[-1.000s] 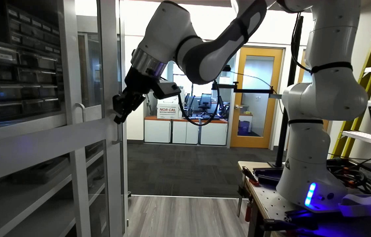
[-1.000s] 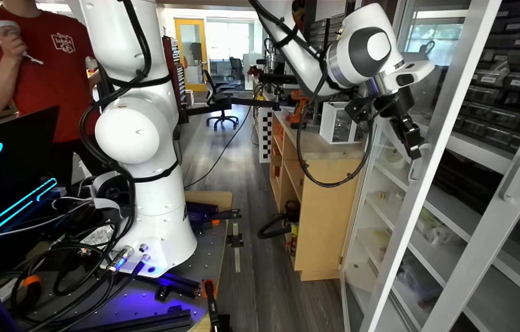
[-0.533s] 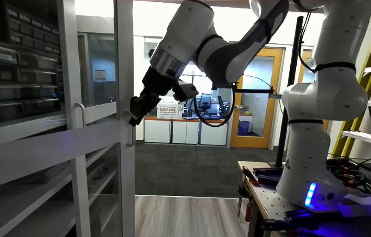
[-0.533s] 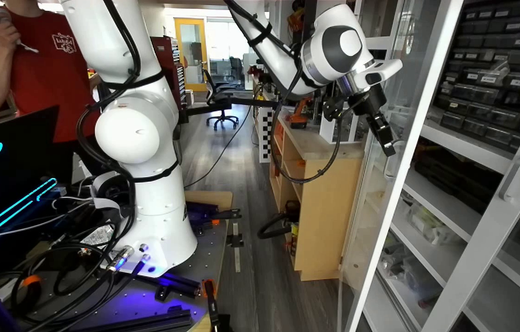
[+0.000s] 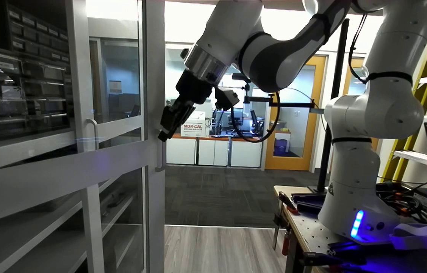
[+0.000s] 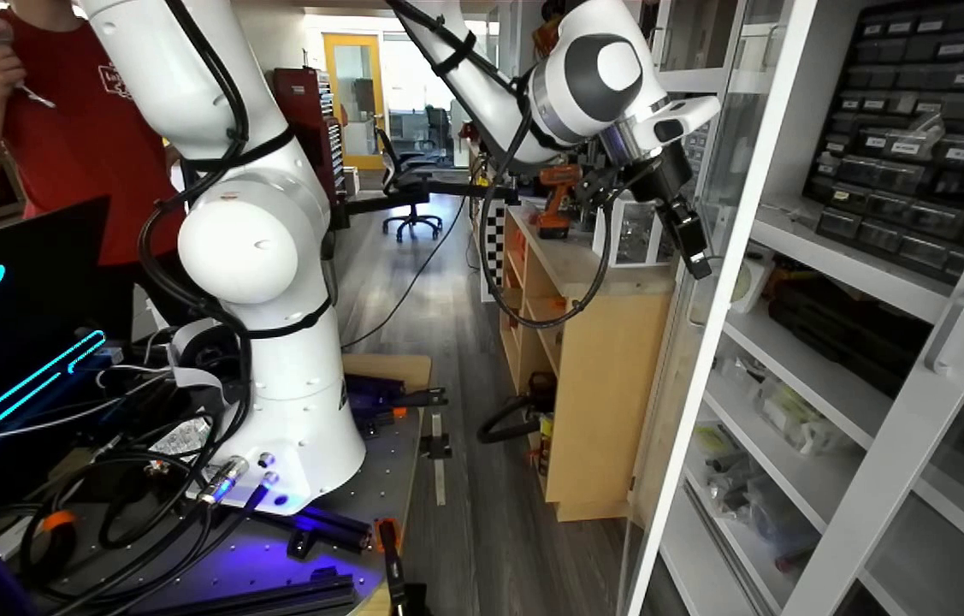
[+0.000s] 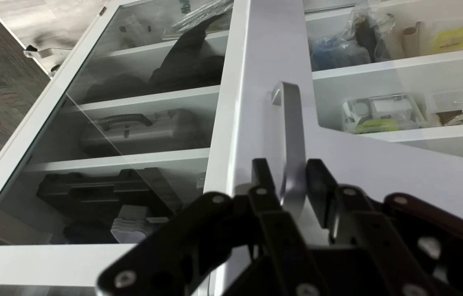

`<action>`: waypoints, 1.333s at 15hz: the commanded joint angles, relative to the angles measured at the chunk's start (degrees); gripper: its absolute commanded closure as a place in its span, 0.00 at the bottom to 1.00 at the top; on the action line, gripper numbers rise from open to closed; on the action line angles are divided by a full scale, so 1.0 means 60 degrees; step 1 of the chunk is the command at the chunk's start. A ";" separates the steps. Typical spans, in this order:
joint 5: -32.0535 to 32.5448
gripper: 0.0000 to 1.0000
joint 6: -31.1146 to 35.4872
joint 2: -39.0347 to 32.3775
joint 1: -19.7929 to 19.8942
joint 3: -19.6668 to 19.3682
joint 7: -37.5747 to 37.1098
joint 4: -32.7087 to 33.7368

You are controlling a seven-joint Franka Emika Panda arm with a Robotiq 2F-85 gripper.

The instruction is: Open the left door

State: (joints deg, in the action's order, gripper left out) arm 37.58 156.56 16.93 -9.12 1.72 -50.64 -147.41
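Note:
The left door is a tall glass-paned leaf with a pale grey-white metal frame. It also shows in an exterior view, standing ajar from the cabinet with shelves showing behind it. Its handle is a grey bar on the stile in the wrist view. My gripper has its fingers a little open around the handle's upper end. The right finger touches it; a narrow gap shows near the left fingertip. In both exterior views the gripper is at the door's free edge, tilted downward.
The right-hand leaf stands shut with its own handle. A wooden shelf unit stands by the left door's hinge side. A cable loops below the arm. A person stands behind the robot.
The left door has swung farther outward, away from the cabinet and toward the robot's base. My gripper has moved back with it, staying at the handle, and more shelf shows behind the door.

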 commanded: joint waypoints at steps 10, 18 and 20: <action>-0.4739 0.00 -0.3903 0.3529 0.0746 0.0094 0.6338 0.0022; -0.5417 0.00 -0.6009 0.3717 0.0962 -0.1162 0.9413 0.0890; -0.5405 0.00 -0.6281 0.3443 0.1028 -0.1411 0.9995 0.1159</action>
State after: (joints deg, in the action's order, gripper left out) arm 6.57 122.55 39.83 -3.65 -4.95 3.53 -143.64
